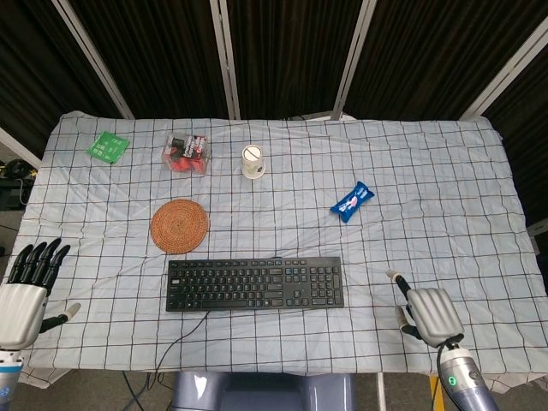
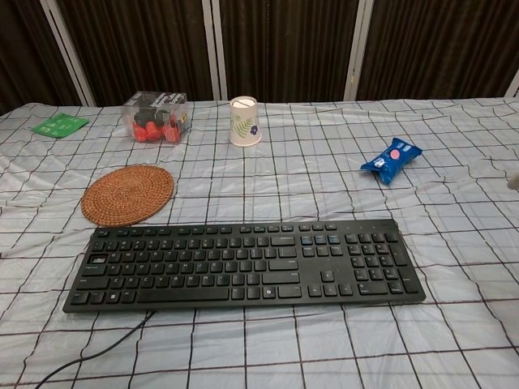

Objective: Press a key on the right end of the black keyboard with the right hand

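The black keyboard [image 1: 254,283] lies flat near the table's front edge, its number pad at the right end [image 2: 379,258]. In the head view my right hand [image 1: 428,312] hovers low over the cloth, to the right of the keyboard's right end and a little nearer the front edge. It is apart from the keyboard by a clear gap. Its fingers are tucked under and hold nothing; one digit points toward the keyboard. My left hand [image 1: 30,287] is at the table's front left corner, its dark fingers spread and empty. The chest view shows only a fingertip of my right hand, at its right edge.
A checked cloth [image 1: 445,240] covers the table. A round woven coaster [image 1: 179,226] sits just behind the keyboard's left end. Further back are a paper cup [image 1: 253,162], a clear box of red items [image 1: 186,154], a green packet [image 1: 108,146] and a blue snack packet [image 1: 353,201].
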You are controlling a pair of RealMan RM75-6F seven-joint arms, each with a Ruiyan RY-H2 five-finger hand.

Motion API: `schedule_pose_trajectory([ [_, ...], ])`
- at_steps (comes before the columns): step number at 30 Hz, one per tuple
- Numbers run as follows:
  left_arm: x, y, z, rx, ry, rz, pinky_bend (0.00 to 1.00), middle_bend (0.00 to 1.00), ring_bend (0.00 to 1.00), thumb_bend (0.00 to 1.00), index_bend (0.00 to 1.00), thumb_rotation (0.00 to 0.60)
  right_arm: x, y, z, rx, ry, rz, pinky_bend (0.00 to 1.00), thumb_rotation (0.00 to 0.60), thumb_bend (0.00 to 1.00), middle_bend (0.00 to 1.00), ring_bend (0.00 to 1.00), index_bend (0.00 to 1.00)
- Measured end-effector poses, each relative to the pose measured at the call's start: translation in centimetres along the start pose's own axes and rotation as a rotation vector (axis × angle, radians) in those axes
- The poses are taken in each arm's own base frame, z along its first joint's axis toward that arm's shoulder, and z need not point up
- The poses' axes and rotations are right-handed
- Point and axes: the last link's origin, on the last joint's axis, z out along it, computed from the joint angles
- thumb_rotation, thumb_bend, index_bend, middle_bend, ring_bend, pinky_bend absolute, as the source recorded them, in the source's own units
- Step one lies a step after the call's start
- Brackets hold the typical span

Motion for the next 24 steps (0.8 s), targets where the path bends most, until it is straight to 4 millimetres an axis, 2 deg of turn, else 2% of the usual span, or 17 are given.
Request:
schedule_pose_trajectory([
  [8, 0.0, -0.2, 0.2, 0.006, -0.003, -0.003, 0.00, 0.00, 0.00, 0.07, 0.00, 0.600, -0.7, -3.9, 2.8, 0.031, -0.097, -0.033, 0.81, 0.600, 0.57, 1.00, 0.96, 0.15],
  [15, 0.2, -0.4, 0.3, 0.009, 0.005, -0.006, 0.00, 0.00, 0.00, 0.07, 0.00, 0.600, -2.6, -7.7, 4.4, 0.062, -0.163, -0.015, 0.81, 0.600, 0.57, 1.00, 0.96, 0.15],
  [24, 0.2, -0.5, 0.4, 0.014, 0.002, -0.013, 0.00, 0.00, 0.00, 0.07, 0.00, 0.600, -3.5, -9.4, 6.5, 0.040, -0.152, -0.001, 0.81, 0.600, 0.57, 1.00, 0.96, 0.15],
])
